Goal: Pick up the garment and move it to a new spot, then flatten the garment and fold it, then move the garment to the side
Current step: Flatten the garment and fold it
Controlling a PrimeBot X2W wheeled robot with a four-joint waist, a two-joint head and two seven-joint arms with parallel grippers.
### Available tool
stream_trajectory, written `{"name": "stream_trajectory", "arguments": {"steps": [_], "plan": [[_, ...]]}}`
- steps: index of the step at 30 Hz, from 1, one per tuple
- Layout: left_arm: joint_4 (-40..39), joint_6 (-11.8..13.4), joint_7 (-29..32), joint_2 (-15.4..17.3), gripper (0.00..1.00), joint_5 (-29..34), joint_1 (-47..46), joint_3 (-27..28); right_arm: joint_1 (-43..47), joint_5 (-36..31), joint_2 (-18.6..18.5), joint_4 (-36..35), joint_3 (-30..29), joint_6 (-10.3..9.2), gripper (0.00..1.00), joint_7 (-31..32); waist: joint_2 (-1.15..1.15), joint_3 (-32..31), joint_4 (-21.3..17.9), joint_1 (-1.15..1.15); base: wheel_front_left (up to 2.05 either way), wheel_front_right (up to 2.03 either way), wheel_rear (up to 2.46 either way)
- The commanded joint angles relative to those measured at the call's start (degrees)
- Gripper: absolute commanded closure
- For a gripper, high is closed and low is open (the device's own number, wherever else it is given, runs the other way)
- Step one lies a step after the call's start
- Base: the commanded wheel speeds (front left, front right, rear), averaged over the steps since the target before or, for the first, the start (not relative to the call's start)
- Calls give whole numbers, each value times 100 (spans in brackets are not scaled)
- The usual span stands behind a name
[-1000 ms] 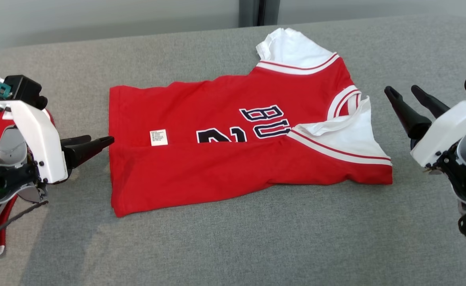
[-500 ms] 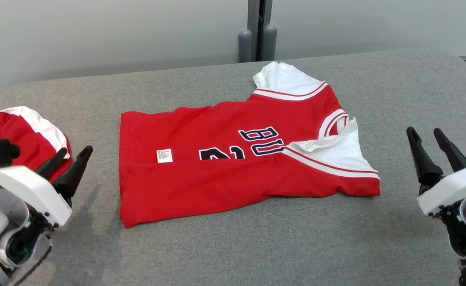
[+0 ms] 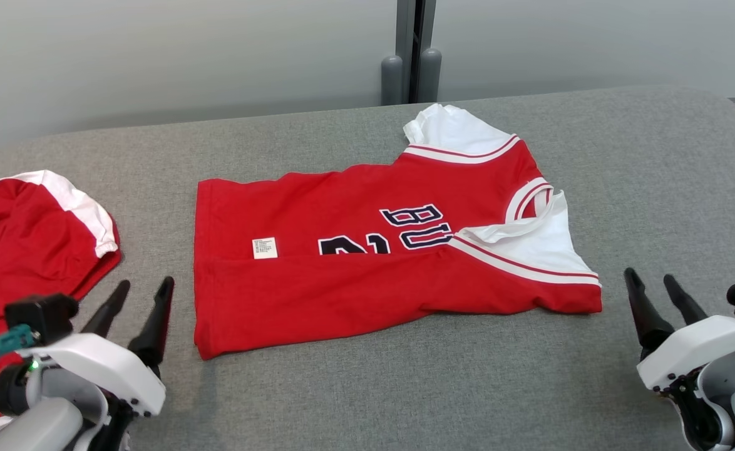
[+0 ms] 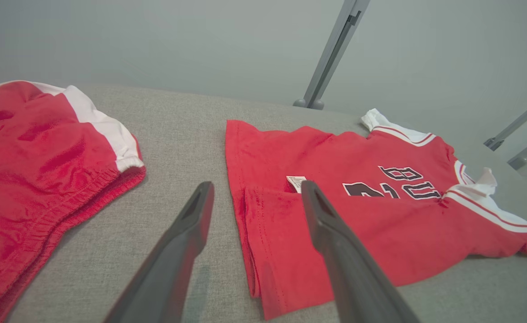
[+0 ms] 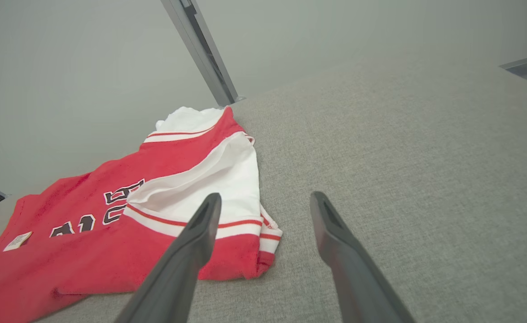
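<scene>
Head view: both arms have backed off — left gripper (image 3: pixel 145 285) at 7 o'clock, right gripper (image 3: pixel 649 277) at 4, wide open, empty; garment (image 3: pixel 367 250) half-folded, centre. Left wrist view: hem (image 4: pixel 250 233) from the centre down to 6 o'clock. Right wrist view: sleeve (image 5: pixel 209 179) at 9 — fold released, next one likely pending.

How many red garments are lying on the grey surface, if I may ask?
2: the jersey lies in the middle; the shorts lie at the left, partly out of frame.
</scene>
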Motion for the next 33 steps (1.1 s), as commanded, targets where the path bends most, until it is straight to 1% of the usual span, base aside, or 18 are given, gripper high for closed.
{"name": "stream_trajectory", "arguments": {"steps": [1, 6, 10, 11, 13, 18, 21, 28, 30, 32, 33], "plan": [[15, 59, -28, -48, 0, 149, 133, 61, -42, 1, 14, 92, -2, 2, 0, 37, 0, 12, 2, 0, 0, 0, 0], [167, 150, -31, -304, 0, 626, 317, 204, -307, 42, 139, 655, 56, 3, 0, 290, 0, 108, 39, 0, 0, 0, 0], [385, 63, -30, -475, 0, 797, 316, 186, -540, 109, 242, 1098, 10, 3, 0, 395, 0, 204, 104, 0, 0, 0, 0], [518, 6, -23, -545, 0, 822, 272, 147, -643, 152, 283, 1299, -42, 2, 0, 433, 0, 239, 140, 0, 0, 0, 0], [677, -49, 53, -619, 0, 827, 218, 75, -722, 166, 302, 1478, -83, 2, 0, 439, 0, 259, 169, 0, 0, 0, 0], [1040, -241, 212, -812, 0, 841, 77, -75, -871, 232, 371, 1747, -76, 2, 0, 420, 0, 308, 208, 0, 0, 0, 0], [1175, -406, 346, -932, 0, 771, 11, -157, -942, 272, 397, 1833, -15, 2, 0, 463, 0, 349, 204, 0, 0, 0, 0], [1634, -643, 689, -1151, 0, 707, -147, -315, -1057, 395, 449, 1992, 165, 2, 0, 455, 0, 468, 173, 0, 0, 0, 0], [1712, -757, 762, -1257, 0, 668, -170, -363, -1095, 431, 468, 2025, 242, 2, 0, 448, 0, 498, 162, 0, 0, 0, 0], [1786, -837, 827, -1297, 0, 670, -199, -410, -1121, 480, 485, 2042, 313, 2, 0, 466, 0, 517, 152, 0, 0, 0, 0], [1826, -870, 837, -1305, 0, 677, -218, -420, -1124, 505, 486, 2049, 335, 2, 19, 458, 0, 523, 147, 0, 0, 0, 0]]}}
